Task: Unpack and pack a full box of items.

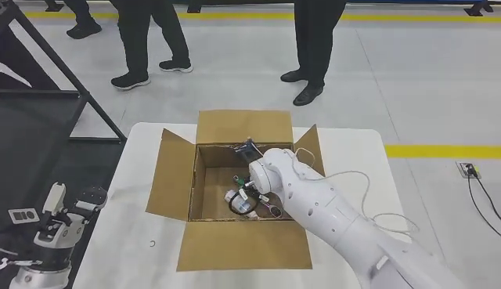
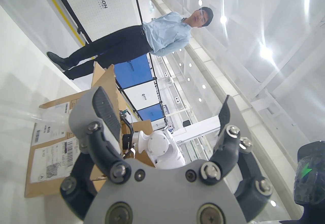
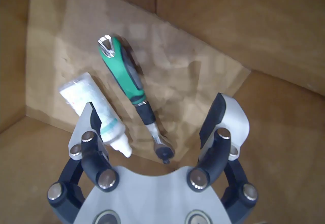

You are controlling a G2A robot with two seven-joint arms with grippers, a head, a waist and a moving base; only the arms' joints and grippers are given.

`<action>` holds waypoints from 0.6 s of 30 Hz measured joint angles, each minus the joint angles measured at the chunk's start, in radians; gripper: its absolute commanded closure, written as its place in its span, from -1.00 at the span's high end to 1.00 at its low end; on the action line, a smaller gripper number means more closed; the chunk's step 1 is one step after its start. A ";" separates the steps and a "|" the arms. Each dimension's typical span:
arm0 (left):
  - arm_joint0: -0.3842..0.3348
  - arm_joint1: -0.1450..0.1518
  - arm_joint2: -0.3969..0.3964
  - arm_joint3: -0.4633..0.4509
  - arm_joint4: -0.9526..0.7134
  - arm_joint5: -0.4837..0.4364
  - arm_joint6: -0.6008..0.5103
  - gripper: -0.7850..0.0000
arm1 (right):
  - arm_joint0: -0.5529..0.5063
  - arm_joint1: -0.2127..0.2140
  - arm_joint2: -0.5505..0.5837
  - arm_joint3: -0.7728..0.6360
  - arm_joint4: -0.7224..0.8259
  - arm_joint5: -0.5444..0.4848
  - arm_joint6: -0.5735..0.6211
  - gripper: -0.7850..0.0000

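An open cardboard box (image 1: pixel 174 175) stands on the white table (image 1: pixel 344 148), flaps spread. My right arm goes down into it, and its gripper (image 3: pixel 155 118) hangs open above the box floor (image 3: pixel 88 19). Under it lie a green-handled ratchet wrench (image 3: pixel 127 77) and a white tube (image 3: pixel 94 103) with its cap end near one finger. Neither is held. My left gripper (image 2: pixel 165 108) is open and empty, held off the table's left side (image 1: pixel 59 211) and pointing up toward the ceiling; the box (image 2: pixel 50 154) and my right arm (image 2: pixel 157 146) are beyond it.
At least three people stand on the floor past the table's far edge (image 1: pixel 149 30) (image 1: pixel 317 38). A black frame (image 1: pixel 47 77) stands left of the table. A cable (image 1: pixel 368 203) trails along the right arm.
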State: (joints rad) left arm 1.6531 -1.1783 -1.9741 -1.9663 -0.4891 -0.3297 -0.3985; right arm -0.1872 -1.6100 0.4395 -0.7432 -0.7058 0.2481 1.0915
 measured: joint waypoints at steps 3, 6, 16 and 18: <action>-0.004 -0.001 0.003 -0.003 0.003 0.002 -0.001 1.00 | 0.001 -0.002 0.002 0.016 -0.014 -0.012 0.032 1.00; -0.008 -0.001 0.005 -0.003 0.005 0.005 -0.001 1.00 | -0.007 -0.004 0.013 0.021 -0.009 -0.025 0.041 1.00; -0.018 -0.003 0.012 0.002 0.014 0.016 0.006 1.00 | -0.011 -0.004 0.020 0.017 -0.002 -0.029 0.032 1.00; -0.023 -0.003 0.016 0.000 0.019 0.021 0.005 1.00 | -0.024 -0.002 0.018 0.015 -0.024 -0.027 0.002 1.00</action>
State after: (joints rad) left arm 1.6301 -1.1815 -1.9585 -1.9664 -0.4696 -0.3086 -0.3936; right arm -0.2108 -1.6123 0.4578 -0.7285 -0.7299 0.2210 1.0938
